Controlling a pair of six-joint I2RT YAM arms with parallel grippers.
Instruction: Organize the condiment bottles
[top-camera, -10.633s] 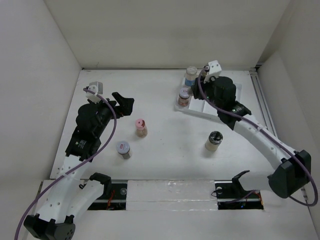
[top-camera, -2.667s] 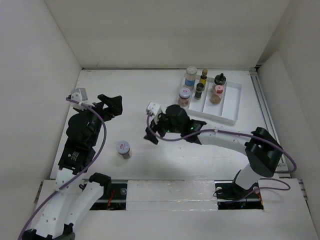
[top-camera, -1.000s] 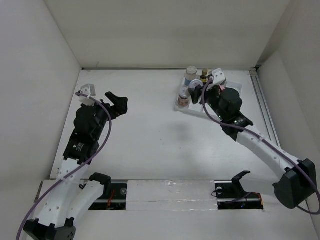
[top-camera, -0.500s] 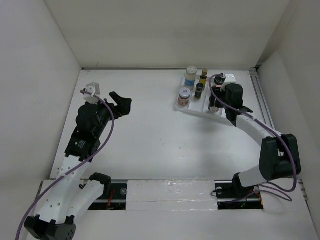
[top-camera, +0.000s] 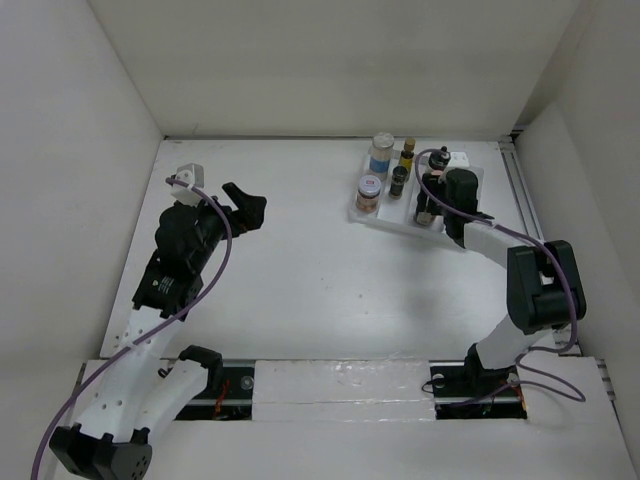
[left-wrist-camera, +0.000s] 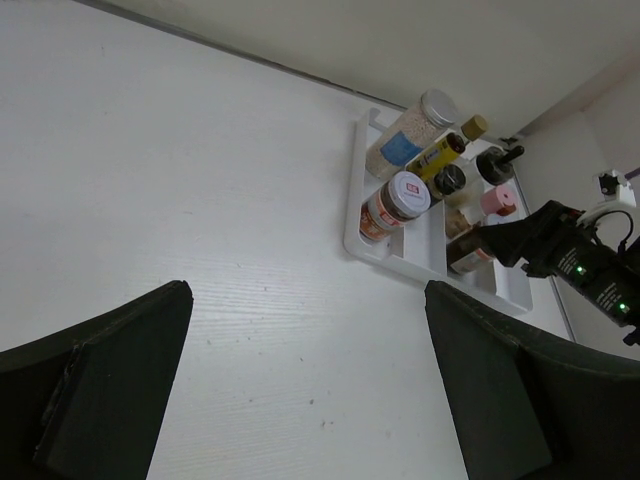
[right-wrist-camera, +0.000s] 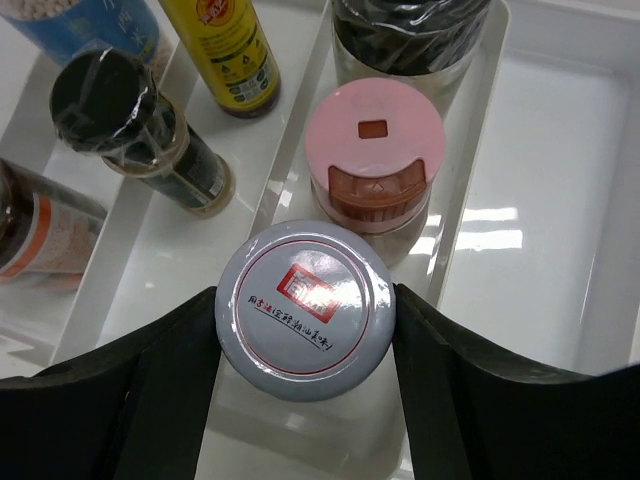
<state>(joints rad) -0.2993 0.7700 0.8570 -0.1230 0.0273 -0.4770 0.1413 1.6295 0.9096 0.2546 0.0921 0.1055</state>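
My right gripper (right-wrist-camera: 307, 315) is shut on a silver-capped jar (right-wrist-camera: 307, 308) with a red label, down in a lane of the white tray (right-wrist-camera: 540, 180). A pink-capped jar (right-wrist-camera: 373, 150) stands just behind it, then a black-capped one (right-wrist-camera: 410, 30). The neighbouring lane holds a slim yellow bottle (right-wrist-camera: 222, 50) and a small black-capped bottle (right-wrist-camera: 130, 115). In the top view the right gripper (top-camera: 428, 206) is over the tray (top-camera: 378, 220), near a blue-labelled jar (top-camera: 381, 153) and a red-labelled jar (top-camera: 369, 192). My left gripper (top-camera: 245, 207) hangs open over bare table, holding nothing.
The tray's rightmost lane (right-wrist-camera: 560, 250) holds nothing. White walls close in the table on the left, back and right. In the left wrist view the tray (left-wrist-camera: 372, 248) with its bottles lies ahead to the right.
Over the last second my right arm swung right across the tray with the silver-capped jar and brought it in front of the pink-capped jar. The left arm barely shifted.
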